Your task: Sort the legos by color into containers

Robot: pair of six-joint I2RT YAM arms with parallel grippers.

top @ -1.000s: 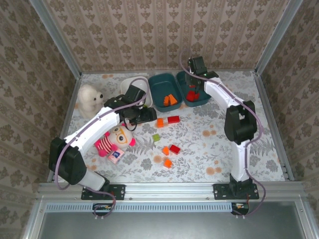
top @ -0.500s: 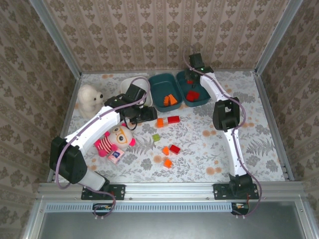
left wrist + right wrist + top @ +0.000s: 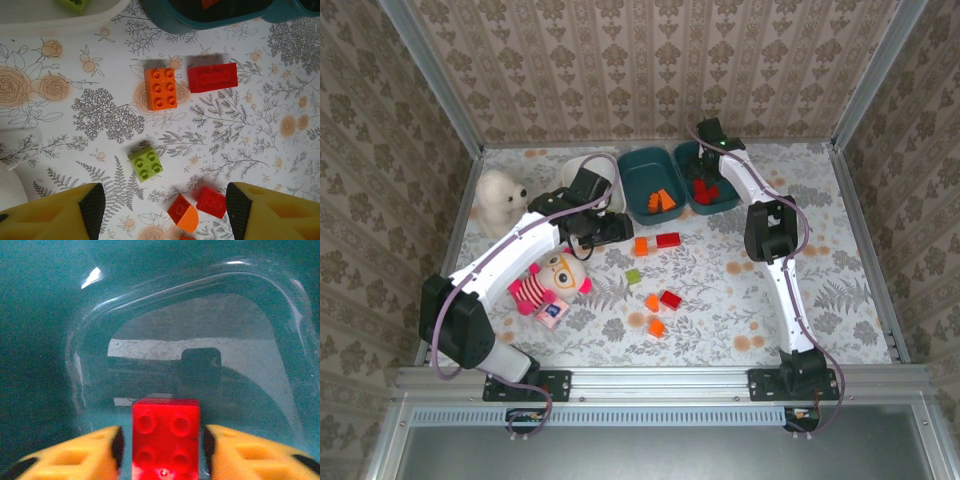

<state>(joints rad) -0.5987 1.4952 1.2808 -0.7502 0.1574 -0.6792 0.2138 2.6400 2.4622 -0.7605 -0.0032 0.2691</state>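
White floral tabletop [image 3: 840, 300], loose legos [image 3: 669, 299]; beige damask walls [image 3: 650, 70]

A robot test cell in a lab, dressed up as a home: aluminium rails [image 3: 660, 378] frame a small table [image 3: 840, 300] with a floral cover, wallpaper panels [image 3: 650, 70] stand as walls, and two arms [image 3: 790, 300] are bolted to the near rail.

Left arm reached forward, elbow bent; left gripper [image 3: 617, 230] [image 3: 160, 200] angled down, fingers partly open. Right arm stretched to the far side, wrist pitched down; right gripper [image 3: 703, 172] [image 3: 165, 440] releasing a red lego [image 3: 165, 432].
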